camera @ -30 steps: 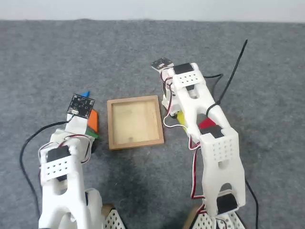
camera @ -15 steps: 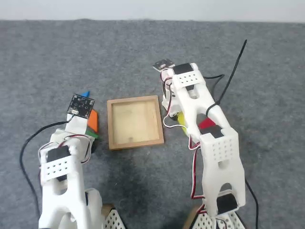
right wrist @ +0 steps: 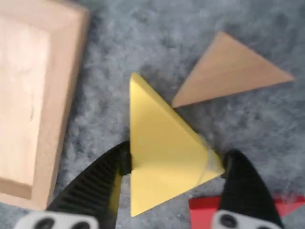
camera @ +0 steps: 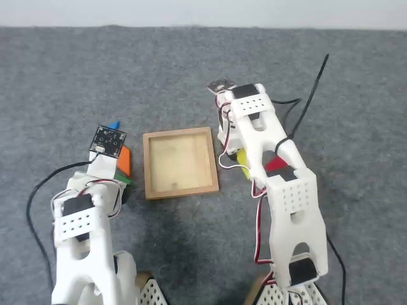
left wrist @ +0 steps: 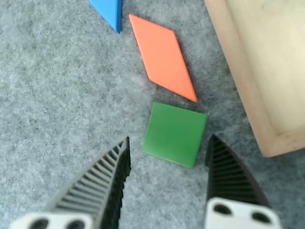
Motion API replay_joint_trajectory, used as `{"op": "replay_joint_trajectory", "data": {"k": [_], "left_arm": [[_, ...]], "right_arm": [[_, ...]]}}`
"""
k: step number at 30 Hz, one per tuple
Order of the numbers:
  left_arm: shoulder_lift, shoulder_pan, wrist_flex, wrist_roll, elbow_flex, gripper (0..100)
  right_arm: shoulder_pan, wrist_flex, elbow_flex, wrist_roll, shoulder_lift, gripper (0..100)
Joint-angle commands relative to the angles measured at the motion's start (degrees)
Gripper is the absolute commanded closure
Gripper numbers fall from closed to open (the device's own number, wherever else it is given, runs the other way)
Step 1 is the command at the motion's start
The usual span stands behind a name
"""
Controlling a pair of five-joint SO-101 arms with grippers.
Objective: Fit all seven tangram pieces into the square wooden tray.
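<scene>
Tray (camera: 147,166) lies flat on grey mat (camera: 76,76), between both arms. Left gripper (left wrist: 169,140) hangs spread wide over green square (left wrist: 175,134) just beside the tray's wall, with orange parallelogram (left wrist: 163,57) and blue triangle (left wrist: 108,9) farther along that side. Right gripper (right wrist: 178,160) is closing around yellow triangle (right wrist: 157,143) near the tray's opposite wall, with tan triangle (right wrist: 228,71) and red piece (right wrist: 205,206) close by.

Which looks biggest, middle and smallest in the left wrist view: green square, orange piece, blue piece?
Largest: green square and orange piece, about alike.
Smallest showing: blue piece, cut off by the edge, so unsure.
</scene>
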Motion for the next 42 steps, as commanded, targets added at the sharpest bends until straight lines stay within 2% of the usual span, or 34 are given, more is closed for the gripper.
{"op": "replay_joint_trajectory", "data": {"k": [1, 12, 19, 27, 37, 42], "left_arm": [[-1.85, -0.09, 0.18, -0.44, -0.31, 75], [-1.85, -0.09, 0.18, -0.53, -0.31, 75], [-1.85, -0.09, 0.18, -0.62, -0.31, 75], [-1.85, -0.09, 0.18, -0.62, -0.31, 75], [-1.85, -0.09, 0.18, -0.62, -0.31, 75], [-1.85, -0.09, 0.18, -0.62, -0.31, 75]], "right_arm": [[0.31, 0.57, -2.11, 0.44, -0.4, 82.2], [0.31, 0.75, -2.11, 0.44, -0.92, 82.6], [0.31, 6.2, -4.4, 0.35, -3.38, 82.6], [0.4, 7.69, -4.31, 0.44, -5.58, 82.6], [1.27, 14.2, -4.48, 0.35, -17.1, 82.6], [-1.63, 15.25, -4.31, -5.36, -23.43, 82.6]]}}
